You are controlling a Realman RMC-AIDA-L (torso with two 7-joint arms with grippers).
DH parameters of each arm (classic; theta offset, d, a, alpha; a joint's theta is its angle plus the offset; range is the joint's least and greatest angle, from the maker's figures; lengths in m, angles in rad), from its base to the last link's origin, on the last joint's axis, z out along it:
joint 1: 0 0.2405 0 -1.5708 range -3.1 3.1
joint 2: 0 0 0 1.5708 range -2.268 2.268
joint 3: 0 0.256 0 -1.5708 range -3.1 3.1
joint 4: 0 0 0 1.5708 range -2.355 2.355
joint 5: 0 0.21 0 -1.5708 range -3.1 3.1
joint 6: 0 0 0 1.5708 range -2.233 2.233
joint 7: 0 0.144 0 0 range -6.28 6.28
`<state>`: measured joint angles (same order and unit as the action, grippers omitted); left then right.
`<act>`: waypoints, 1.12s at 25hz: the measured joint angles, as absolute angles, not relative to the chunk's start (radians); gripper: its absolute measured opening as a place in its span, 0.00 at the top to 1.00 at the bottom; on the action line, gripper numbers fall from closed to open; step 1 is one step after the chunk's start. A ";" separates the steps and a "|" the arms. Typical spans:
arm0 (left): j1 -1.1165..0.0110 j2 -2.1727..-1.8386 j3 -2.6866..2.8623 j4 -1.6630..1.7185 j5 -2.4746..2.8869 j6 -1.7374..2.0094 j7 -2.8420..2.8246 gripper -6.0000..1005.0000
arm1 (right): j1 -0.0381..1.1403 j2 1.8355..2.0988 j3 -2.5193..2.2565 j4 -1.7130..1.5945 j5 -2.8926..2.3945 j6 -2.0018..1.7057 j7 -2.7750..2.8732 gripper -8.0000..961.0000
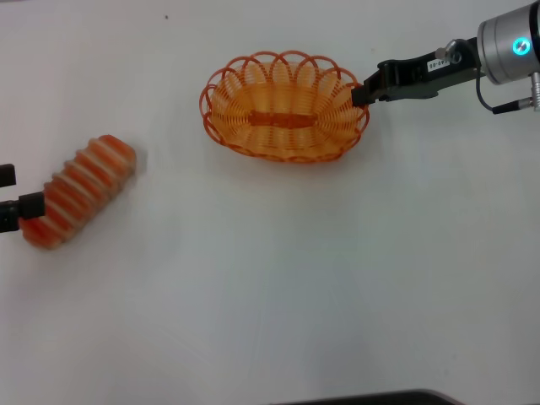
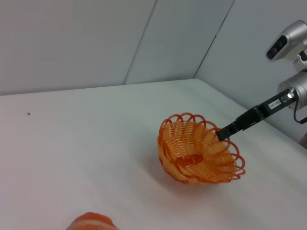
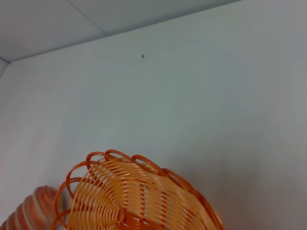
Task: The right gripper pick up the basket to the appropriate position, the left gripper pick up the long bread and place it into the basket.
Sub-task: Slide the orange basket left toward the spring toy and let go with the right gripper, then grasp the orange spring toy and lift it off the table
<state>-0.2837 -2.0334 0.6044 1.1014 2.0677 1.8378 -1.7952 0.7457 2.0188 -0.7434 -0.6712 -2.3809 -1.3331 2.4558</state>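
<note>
right tool (image 1: 364, 91) pinches the scalloped rim of the basket (image 1: 285, 105) at its right end; basket sits right of centre on the white tabletop (image 1: 278, 287), tipped in the left wrist view. watch that thin grip: looped wire-like plastic is springy and slick, so you could see the rim flex and slip out, or the oval shell swing as it moves. left tool (image 1: 18, 199) is at the left edge, fingers open above the long bread's (image 1: 80, 190) near end; it's not gripping. the ridged, rounded, cream-striped loaf may pivot if held only by the tip.
</note>
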 joint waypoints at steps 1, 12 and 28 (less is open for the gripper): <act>-0.286 -2.033 0.604 1.101 2.068 1.837 -1.794 0.16 | 0.746 2.022 -0.743 -0.667 -2.380 -1.326 2.455 0.89; -0.289 -2.033 0.604 1.101 2.069 1.840 -1.792 0.16 | 0.772 2.041 -0.759 -0.662 -2.379 -1.294 2.395 0.79; -0.287 -2.048 0.604 1.150 2.064 1.872 -1.815 0.16 | 0.570 2.060 -0.744 -0.935 -1.988 -1.502 1.950 0.28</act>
<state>-0.2871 -2.0478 0.6042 1.1502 2.0644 1.8720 -1.8150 0.5704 2.0596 -0.7436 -0.9353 -1.9876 -1.5023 1.9499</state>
